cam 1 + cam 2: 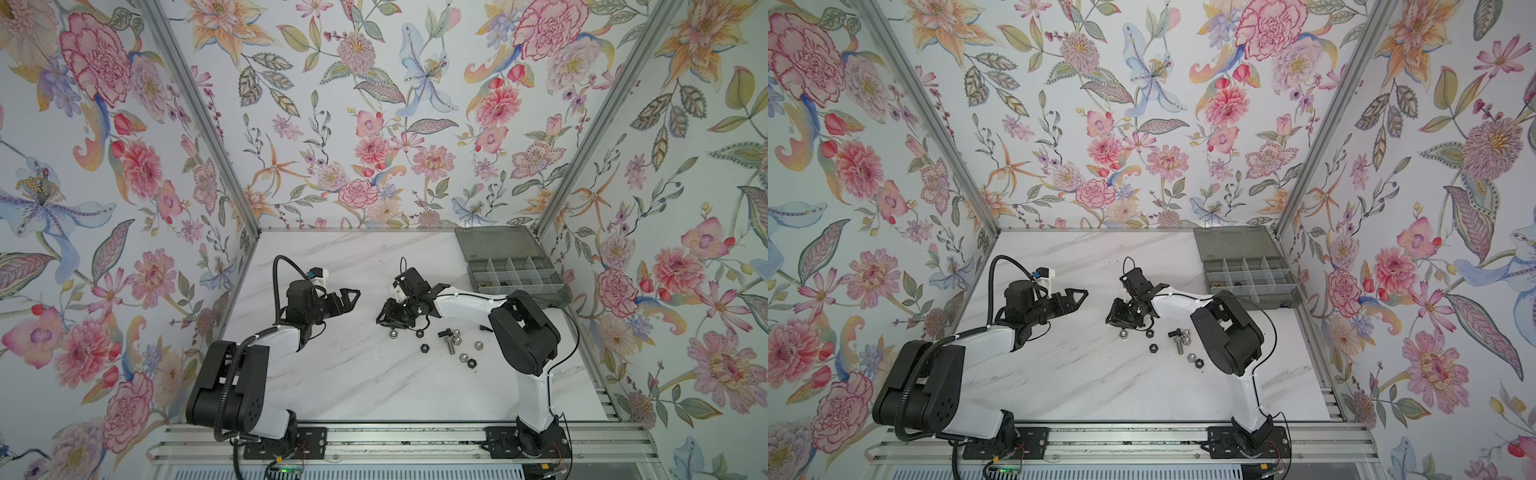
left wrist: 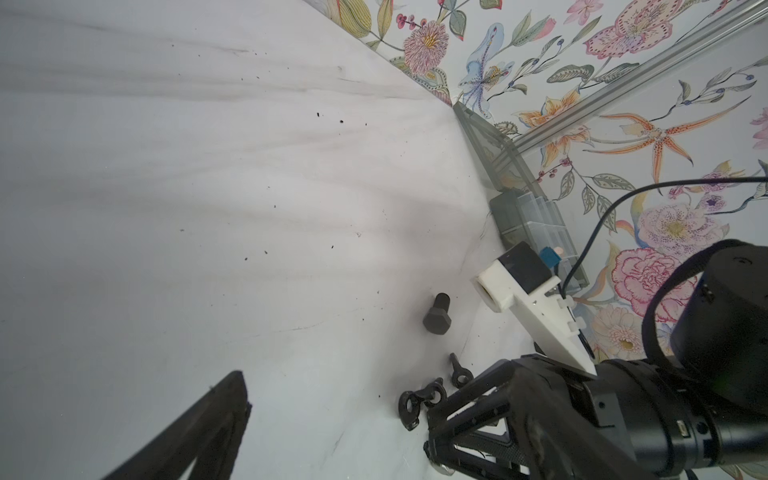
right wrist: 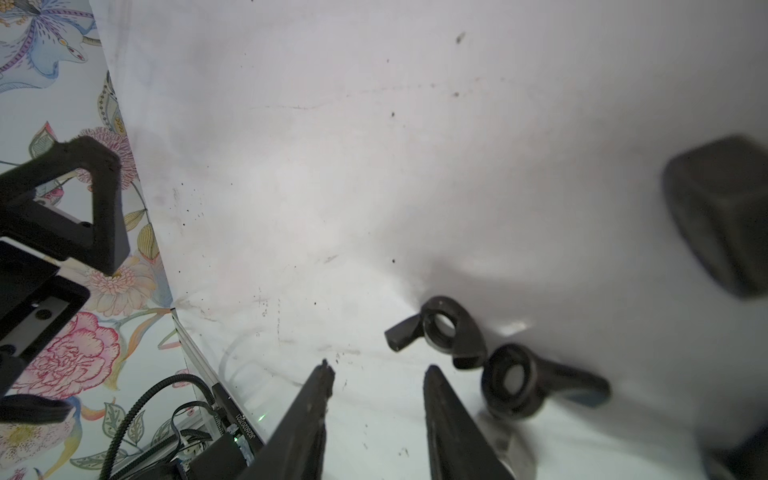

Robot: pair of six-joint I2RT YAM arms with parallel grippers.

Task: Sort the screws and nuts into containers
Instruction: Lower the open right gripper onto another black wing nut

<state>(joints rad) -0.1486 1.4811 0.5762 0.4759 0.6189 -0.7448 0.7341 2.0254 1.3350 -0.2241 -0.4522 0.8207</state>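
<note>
Right claw hung low over the desk, jaws part open and empty; two black wing nuts lay just beside one finger, outside the gap. Best bet was to shift across, straddle one nut and pinch gently; box sat well apart

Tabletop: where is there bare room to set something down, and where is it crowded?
Bare: the table between the left arm and the front rail, and the far strip left of the organiser box. Crowded: the nuts and screws beside the right end effector.
</note>
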